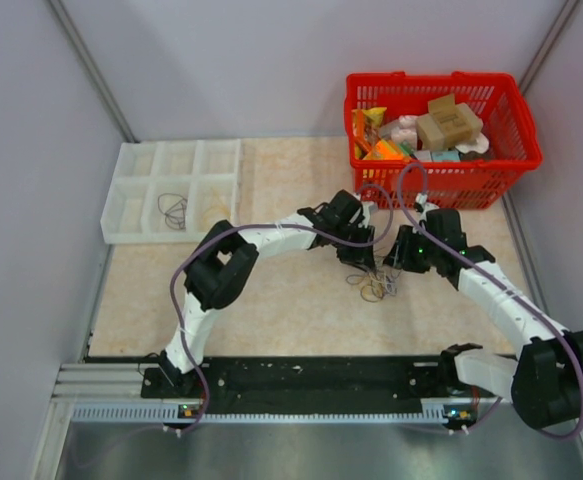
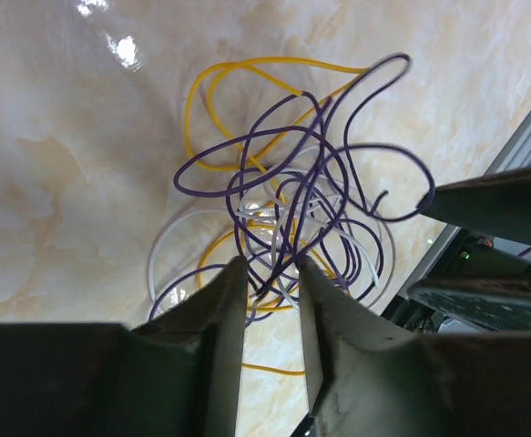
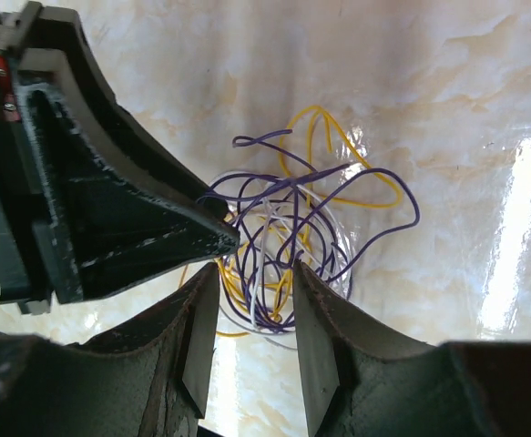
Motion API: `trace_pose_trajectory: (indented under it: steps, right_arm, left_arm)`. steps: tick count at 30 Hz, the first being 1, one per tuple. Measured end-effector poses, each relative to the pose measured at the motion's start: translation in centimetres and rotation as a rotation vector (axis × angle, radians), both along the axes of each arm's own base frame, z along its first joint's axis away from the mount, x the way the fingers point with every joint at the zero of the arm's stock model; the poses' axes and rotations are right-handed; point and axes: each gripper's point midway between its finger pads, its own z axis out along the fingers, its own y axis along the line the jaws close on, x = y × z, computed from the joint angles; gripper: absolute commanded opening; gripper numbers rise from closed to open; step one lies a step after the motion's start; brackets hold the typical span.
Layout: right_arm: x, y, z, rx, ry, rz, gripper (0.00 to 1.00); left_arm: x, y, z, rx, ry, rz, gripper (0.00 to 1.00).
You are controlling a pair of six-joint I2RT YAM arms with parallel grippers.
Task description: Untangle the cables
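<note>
The cables [image 1: 374, 285] lie as one small tangle of thin purple, yellow and white wires on the marbled tabletop, between the two arms. In the left wrist view the cables [image 2: 292, 191] spread just beyond my left gripper [image 2: 270, 269]. Its jaws stand apart, with a few strands running between the tips. In the right wrist view the near loops of the cables [image 3: 283, 246] hang between the parted jaws of my right gripper [image 3: 254, 278]. Neither pair of jaws pinches a wire. Both grippers [image 1: 359, 258] [image 1: 401, 262] hover close together over the tangle.
A red basket [image 1: 516, 120] full of packages stands at the back right. A white compartment tray [image 1: 131, 165] at the back left has a thin dark wire loop [image 1: 174, 210] in one cell. Grey walls close both sides; a black rail [image 1: 301, 385] runs along the near edge.
</note>
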Motion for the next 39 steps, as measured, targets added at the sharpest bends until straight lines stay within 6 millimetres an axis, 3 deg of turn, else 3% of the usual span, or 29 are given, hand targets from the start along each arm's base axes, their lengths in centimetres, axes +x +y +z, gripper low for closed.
trace_pose_trajectory:
  steps: [5, 10, 13, 21, 26, 30, 37, 39]
  right_arm:
    - [0.0, 0.2, 0.5, 0.014, -0.017, 0.007, 0.38]
    - [-0.1, 0.6, 0.9, 0.033, -0.023, 0.021, 0.39]
    - [-0.3, 1.0, 1.5, 0.059, -0.033, 0.034, 0.41]
    - [-1.5, 3.3, 2.8, 0.101, -0.055, 0.107, 0.47]
    - [-2.3, 5.2, 3.3, 0.129, -0.063, 0.168, 0.55]
    - [-1.8, 6.2, 4.6, 0.187, -0.105, 0.181, 0.56]
    - [-1.0, 8.1, 6.2, 0.310, -0.140, 0.190, 0.56]
    - [-1.1, 8.5, 6.3, 0.343, -0.138, 0.197, 0.60]
  left_arm:
    - [0.0, 0.0, -0.3, 0.000, -0.003, 0.003, 0.00]
    - [0.3, 1.0, 1.3, 0.009, -0.075, 0.022, 0.00]
    - [0.3, 2.4, 4.3, 0.002, -0.154, 0.038, 0.00]
    - [0.0, 6.3, 15.2, -0.078, -0.415, 0.087, 0.00]
    - [-0.6, 9.6, 19.0, -0.087, -0.515, 0.147, 0.00]
    - [-1.5, 11.8, 21.6, -0.115, -0.571, 0.175, 0.00]
    - [-4.4, 12.1, 27.3, -0.340, -0.518, 0.095, 0.00]
    - [-4.7, 12.2, 28.8, -0.381, -0.529, 0.086, 0.00]
